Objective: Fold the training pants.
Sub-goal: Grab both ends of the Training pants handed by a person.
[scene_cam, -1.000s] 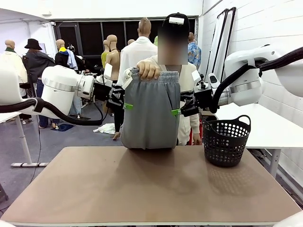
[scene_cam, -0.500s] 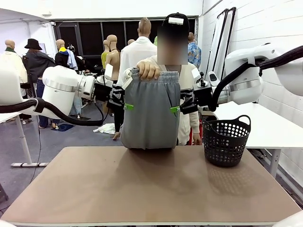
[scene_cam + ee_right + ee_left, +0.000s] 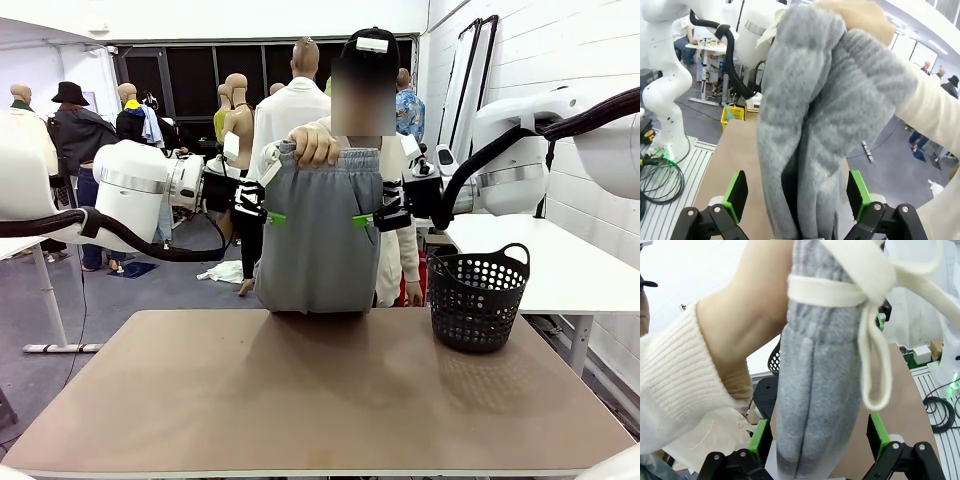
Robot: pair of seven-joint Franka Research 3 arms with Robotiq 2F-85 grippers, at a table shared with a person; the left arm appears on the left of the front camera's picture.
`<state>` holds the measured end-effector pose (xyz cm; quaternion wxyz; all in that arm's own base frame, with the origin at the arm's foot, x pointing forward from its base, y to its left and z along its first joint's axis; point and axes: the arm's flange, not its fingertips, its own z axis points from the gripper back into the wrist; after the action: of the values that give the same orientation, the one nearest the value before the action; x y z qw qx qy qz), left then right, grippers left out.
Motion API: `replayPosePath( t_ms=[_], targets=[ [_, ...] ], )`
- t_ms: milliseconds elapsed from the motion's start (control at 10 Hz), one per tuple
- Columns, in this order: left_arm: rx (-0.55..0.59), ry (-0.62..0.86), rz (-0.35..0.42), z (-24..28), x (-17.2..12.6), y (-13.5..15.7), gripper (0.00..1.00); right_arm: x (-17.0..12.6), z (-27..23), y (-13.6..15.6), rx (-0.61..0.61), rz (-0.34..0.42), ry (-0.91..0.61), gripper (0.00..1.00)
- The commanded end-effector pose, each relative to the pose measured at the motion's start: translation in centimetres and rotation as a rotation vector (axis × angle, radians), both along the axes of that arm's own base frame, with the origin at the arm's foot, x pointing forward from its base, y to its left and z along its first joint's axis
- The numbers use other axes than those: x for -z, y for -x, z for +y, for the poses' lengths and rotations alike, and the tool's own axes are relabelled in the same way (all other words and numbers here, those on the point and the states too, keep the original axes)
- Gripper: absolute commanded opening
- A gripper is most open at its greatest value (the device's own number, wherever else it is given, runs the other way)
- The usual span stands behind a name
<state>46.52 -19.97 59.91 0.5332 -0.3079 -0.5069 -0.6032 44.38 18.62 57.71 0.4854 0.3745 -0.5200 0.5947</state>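
A person's hand (image 3: 314,148) holds the training pants (image 3: 318,240) up by the waistband above the counter's (image 3: 320,400) far edge, their lower end reaching down to that edge. A black basket (image 3: 478,300) stands toward 3 o'clock. The left tool (image 3: 273,218) sits at the pants' 9 o'clock edge and the right tool (image 3: 361,220) at the 3 o'clock edge, each spread wide with grey fabric between its pads, unpinched.

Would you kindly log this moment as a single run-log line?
person's hand: holds training pants up by waistband | left gripper: open, astride pants' edge | right gripper: open, astride opposite edge | basket: on table
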Motion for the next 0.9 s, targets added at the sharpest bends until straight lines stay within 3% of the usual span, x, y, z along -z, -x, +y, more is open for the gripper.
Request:
replayPosePath(
  t_ms=[0,400,800],
  targets=[
    [-0.013,0.054,0.033,-0.09,-0.47,-0.76,1.0,0.0,-0.13,-0.9,-0.041,0.047,-0.055,1.0],
    [0.008,0.083,0.053,-0.06,-0.9,-0.78,1.0,-0.59,-0.05,-1.37,-0.08,0.111,-0.128,1.0],
    [0.048,0.11,0.065,-0.17,-0.86,-0.44,1.0,-0.87,0.63,-1.47,-0.086,0.113,-0.136,1.0]
  ],
)
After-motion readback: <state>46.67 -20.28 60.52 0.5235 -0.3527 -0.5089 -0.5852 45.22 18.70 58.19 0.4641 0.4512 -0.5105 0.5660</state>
